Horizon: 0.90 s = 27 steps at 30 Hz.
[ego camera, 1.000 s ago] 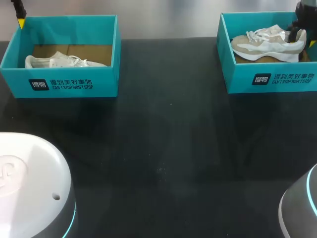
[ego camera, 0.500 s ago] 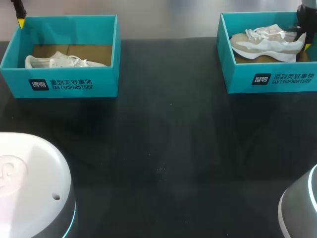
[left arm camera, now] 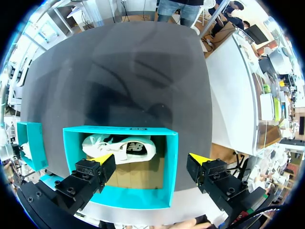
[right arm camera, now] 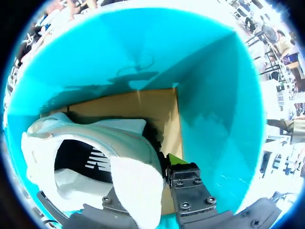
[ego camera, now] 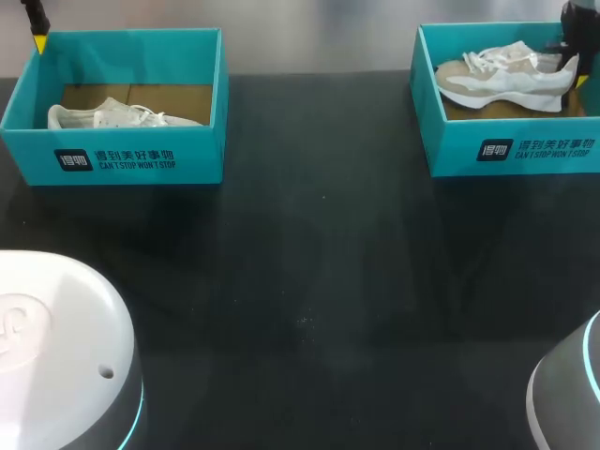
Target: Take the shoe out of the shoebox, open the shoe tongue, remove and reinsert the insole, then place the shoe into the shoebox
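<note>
Each teal shoebox carries on its near wall a dark square logo patch followed by a row of black characters over a smaller black line. The right shoebox (ego camera: 511, 145) is the one in play: the beige-and-white shoe (ego camera: 506, 80) lies inside it on the brown cardboard floor, toe pointing away from the right arm (ego camera: 579, 28), which stands at the heel end of this box. The right jaws are clenched on the heel. One yellow fingertip (right arm camera: 174, 160) presses the outside of the heel collar, the other finger is hidden by the shoe. A white logo on a dark insole shows inside the shoe's opening.

Well apart from the right shoebox, along the same far edge, stands the left shoebox (ego camera: 122, 155) holding a white shoe (ego camera: 112, 117). The left jaws hang released above that box, with one fingertip (left arm camera: 102, 158) over the shoe.

The bench (ego camera: 309, 281) is black with a dull sheen.
</note>
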### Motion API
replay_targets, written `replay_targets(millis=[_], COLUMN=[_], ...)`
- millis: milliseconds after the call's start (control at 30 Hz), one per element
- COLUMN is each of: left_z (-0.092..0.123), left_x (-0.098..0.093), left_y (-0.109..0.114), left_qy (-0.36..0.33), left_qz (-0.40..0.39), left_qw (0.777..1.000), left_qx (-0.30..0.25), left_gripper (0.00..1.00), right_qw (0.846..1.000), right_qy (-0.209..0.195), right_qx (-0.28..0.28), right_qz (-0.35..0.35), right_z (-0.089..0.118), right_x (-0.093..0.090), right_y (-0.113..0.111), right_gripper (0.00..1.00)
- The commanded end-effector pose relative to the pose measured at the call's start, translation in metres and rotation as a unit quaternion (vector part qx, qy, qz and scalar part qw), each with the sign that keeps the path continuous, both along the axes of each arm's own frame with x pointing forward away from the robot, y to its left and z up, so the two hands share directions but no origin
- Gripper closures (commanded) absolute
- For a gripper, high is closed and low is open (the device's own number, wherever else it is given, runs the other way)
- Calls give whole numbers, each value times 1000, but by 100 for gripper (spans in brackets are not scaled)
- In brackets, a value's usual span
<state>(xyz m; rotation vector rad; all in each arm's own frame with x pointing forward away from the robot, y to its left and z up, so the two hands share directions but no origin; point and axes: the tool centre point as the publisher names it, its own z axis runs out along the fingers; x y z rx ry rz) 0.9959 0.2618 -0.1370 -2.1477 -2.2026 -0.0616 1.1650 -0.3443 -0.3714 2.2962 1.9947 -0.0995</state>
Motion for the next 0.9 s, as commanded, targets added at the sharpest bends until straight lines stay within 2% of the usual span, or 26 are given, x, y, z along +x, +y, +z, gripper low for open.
replay_targets(millis=[33,333,567,900], left_z=[1,1,1,1], left_x=[0,0,0,0], left_y=[0,0,0,0], left_qy=[0,0,0,0], left_qz=[-1,-1,-1,-1], left_qw=[1000,1000,1000,1000], left_qx=[1,1,1,1], left_gripper=[0,0,0,0], right_qw=[1000,999,998,996], right_qy=[-11,-36,-44,-67], right_qx=[-2,-25,-44,-59], right_qz=[1,8,7,6], right_z=[18,59,78,115], right_x=[-11,-18,-22,-30], right_y=[-2,6,3,9], right_gripper=[100,100,100,100])
